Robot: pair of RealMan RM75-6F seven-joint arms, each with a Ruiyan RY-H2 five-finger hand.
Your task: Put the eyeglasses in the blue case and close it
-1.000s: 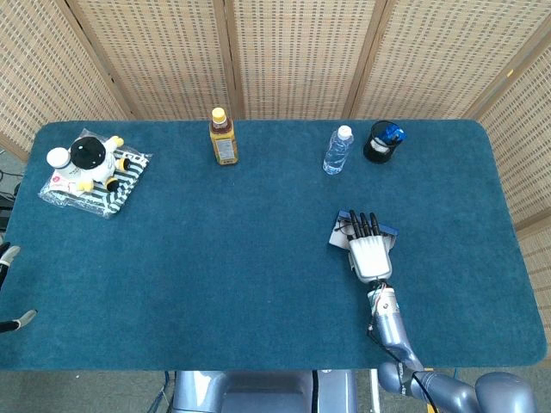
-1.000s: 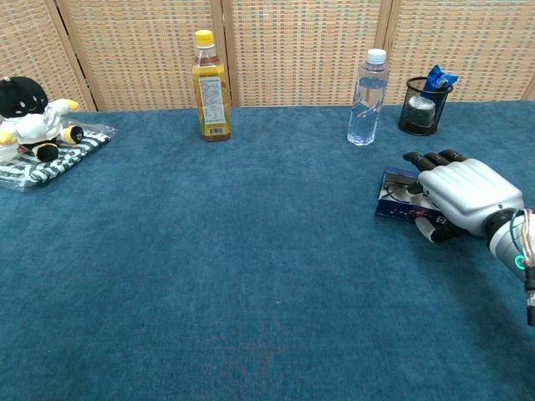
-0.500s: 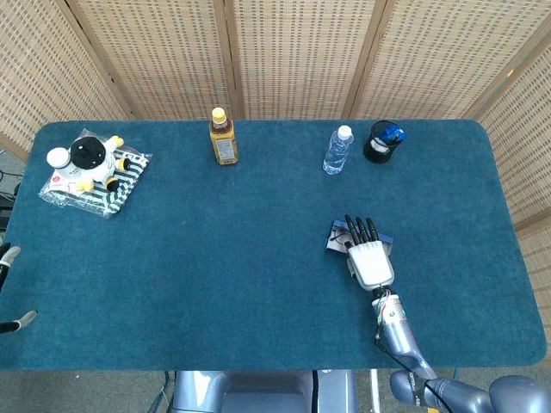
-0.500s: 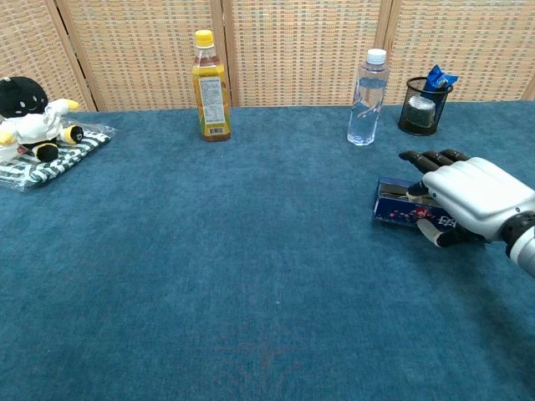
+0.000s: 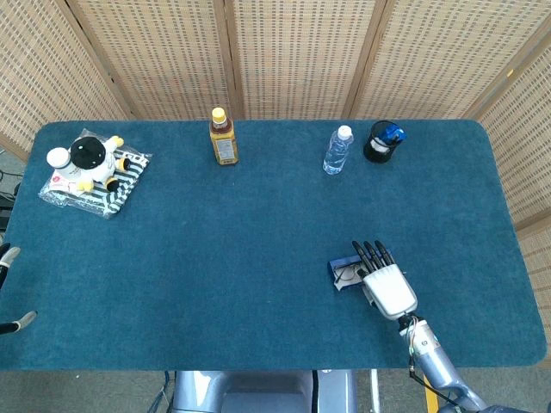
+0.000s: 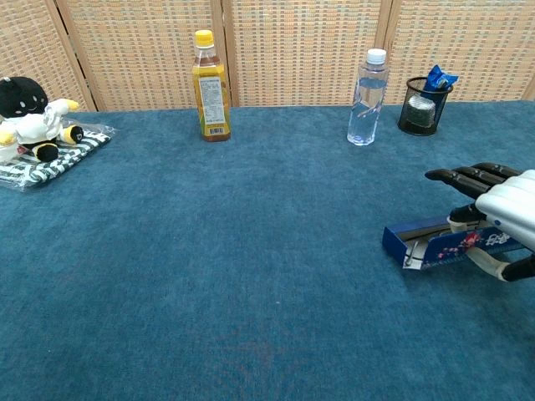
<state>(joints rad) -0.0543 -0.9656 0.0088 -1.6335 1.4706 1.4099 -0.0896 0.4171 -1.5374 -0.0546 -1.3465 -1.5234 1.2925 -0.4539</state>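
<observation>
The blue case lies front right on the table, partly under my right hand. In the chest view the blue case is tilted and slightly ajar. My right hand holds it there, dark fingers stretched over the top and thumb underneath. Thin dark outlines inside the case in the head view look like the eyeglasses; the rest of them is hidden. Only a sliver of my left hand shows at the left edge of the head view, above the table's left edge.
A yellow juice bottle, a clear water bottle and a black mesh cup stand along the back. A plush toy on a striped bag sits at the back left. Blue cloth covers the table.
My right hand has drawn back toward the front edge and to the right, taking the blue case along. The case now sits tilted in the hand. The left hand has not moved.
</observation>
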